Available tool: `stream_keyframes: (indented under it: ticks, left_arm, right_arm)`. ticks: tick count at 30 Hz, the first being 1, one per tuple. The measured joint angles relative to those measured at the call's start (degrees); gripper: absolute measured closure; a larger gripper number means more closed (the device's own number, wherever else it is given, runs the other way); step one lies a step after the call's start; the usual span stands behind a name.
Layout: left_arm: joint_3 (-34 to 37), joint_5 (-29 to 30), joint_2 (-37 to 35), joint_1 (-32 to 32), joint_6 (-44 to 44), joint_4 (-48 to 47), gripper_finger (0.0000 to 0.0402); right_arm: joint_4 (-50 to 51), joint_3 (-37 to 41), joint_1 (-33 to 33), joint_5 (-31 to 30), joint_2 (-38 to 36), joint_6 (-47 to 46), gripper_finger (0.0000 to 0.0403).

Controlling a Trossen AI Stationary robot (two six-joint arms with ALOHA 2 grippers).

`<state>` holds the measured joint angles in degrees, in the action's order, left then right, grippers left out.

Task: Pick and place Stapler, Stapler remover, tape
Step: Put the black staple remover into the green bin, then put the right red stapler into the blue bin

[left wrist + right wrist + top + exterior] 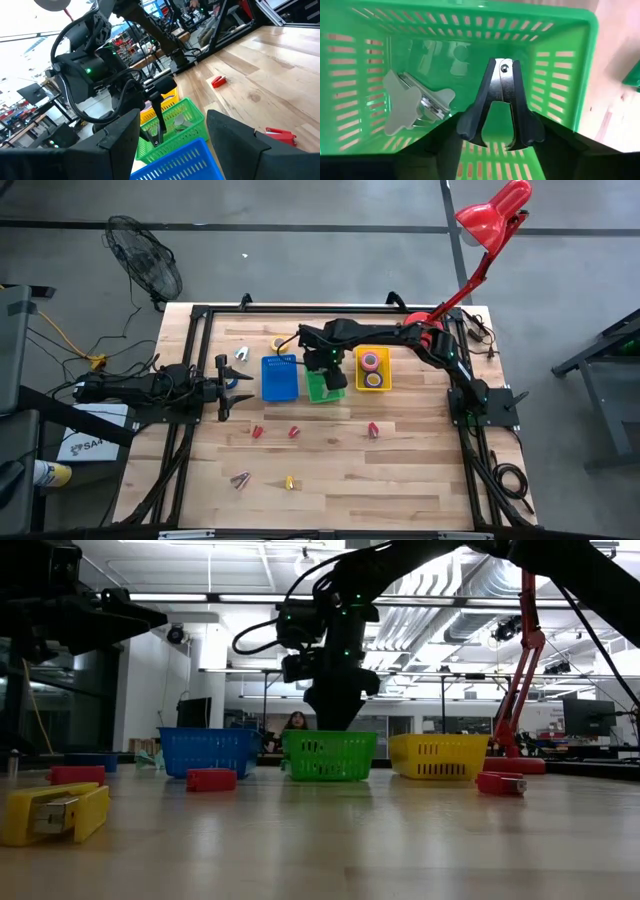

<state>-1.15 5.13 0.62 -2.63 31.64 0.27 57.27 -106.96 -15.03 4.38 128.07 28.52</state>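
Note:
My right gripper (327, 370) hangs over the green bin (318, 392), shut on a black stapler remover (501, 107). A grey stapler remover (415, 102) lies flat on that bin's floor. The yellow bin (358, 370) holds a pink and a purple tape roll (372, 370). Another grey stapler remover (241, 354) and a yellow tape roll (280, 342) lie on the table behind the blue bin (280, 377). Red staplers (294, 432) and a yellow one (289, 482) lie nearer the front. My left gripper (222, 388) waits open at the table's left. My right gripper pinches the black stapler remover by its two wide side wings (470, 129), one wing against each finger. The fingers come from above, pointing down. The remover is lifted clear, its hinged narrow end (503, 67) pointing down into the green bin, above the bin floor.
The blue, green (330, 755) and yellow bins stand in a row across the table's middle. A red desk lamp (490, 220) rises at the far right corner. A fan (145, 260) stands on the floor beyond the far left corner. The table's front part holds only scattered staplers.

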Motion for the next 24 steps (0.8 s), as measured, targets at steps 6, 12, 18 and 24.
stream_keyframes:
  ticks: [6, 12, 18, 24]
  left_arm:
    - [0.0, 0.0, 0.0, 0.0, 0.0, 0.0, 0.0175]
    - [0.0, 0.0, 0.0, 0.0, 0.0, 0.0, 0.0175]
    - [0.0, 0.0, 0.0, 0.0, 0.0, 0.0, 0.0175]
    - [0.0, 0.0, 0.0, 0.0, 0.0, 0.0, 0.0175]
  right_arm:
    - [0.0, 0.0, 0.1, 0.0, -0.2, -2.9, 0.0151]
    - [0.7, 0.0, 0.1, -0.5, -1.9, -3.1, 0.014]
    - [1.3, 0.0, 0.1, -0.9, -3.8, -6.4, 0.0139]
    - [4.0, 0.0, 0.8, -0.9, -6.0, -11.0, 0.0139]
